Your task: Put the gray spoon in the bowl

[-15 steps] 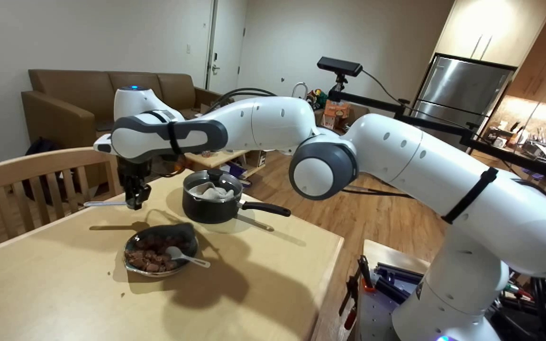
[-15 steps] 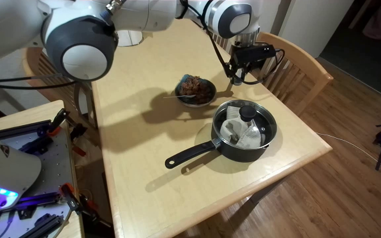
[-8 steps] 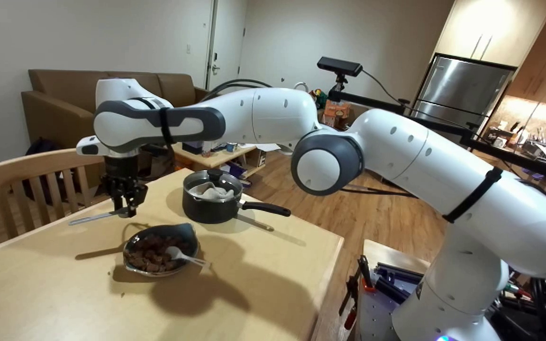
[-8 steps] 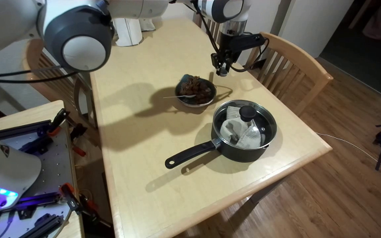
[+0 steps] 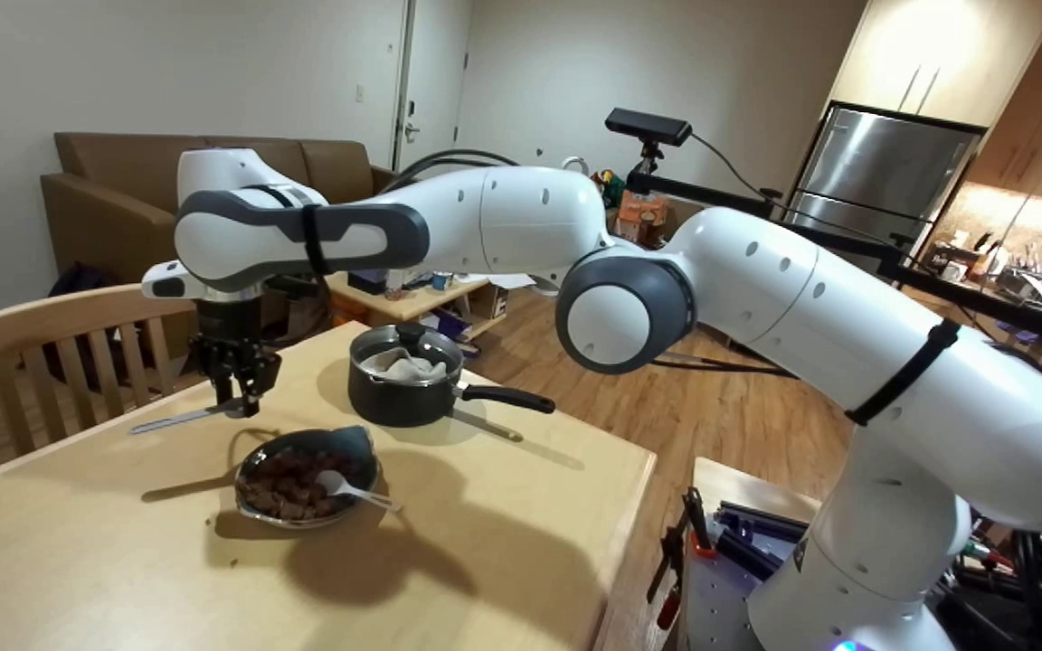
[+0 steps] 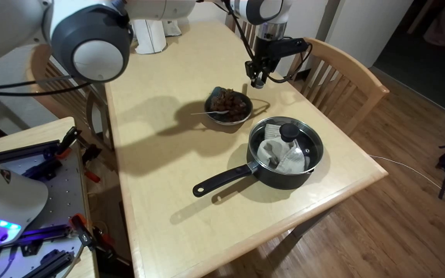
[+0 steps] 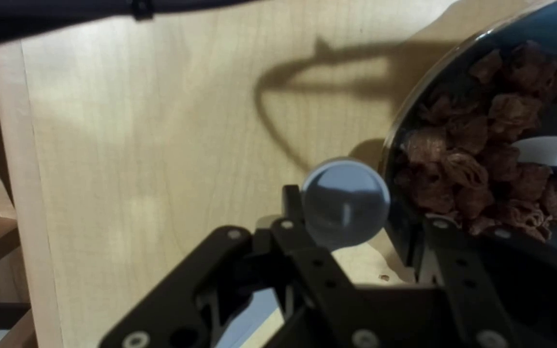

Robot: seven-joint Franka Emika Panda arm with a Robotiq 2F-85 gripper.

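In an exterior view the gripper [image 5: 239, 400] has the gray spoon [image 5: 179, 420] pinched, its thin handle jutting out sideways, raised above the table [image 5: 105, 561] with its shadow lying apart below. So the picking-up looks done to me; the placing is not, since the bowl [image 5: 354, 441] holds brown chunks [image 5: 286, 502] and a paler spoon [image 5: 338, 485], which I take not to be the one wanted. In an exterior view that looks down on the lidded pan [image 6: 282, 179], the grip hangs off to one side of the bowl, near it but seemingly not over it. In the wrist view the fingertips [image 7: 292, 200] are clenched about the spoon's round head [image 7: 346, 208], and the bowl's rim runs just beside it. What's left, I'd judge, is a short shift across, some lowering, then letting go.
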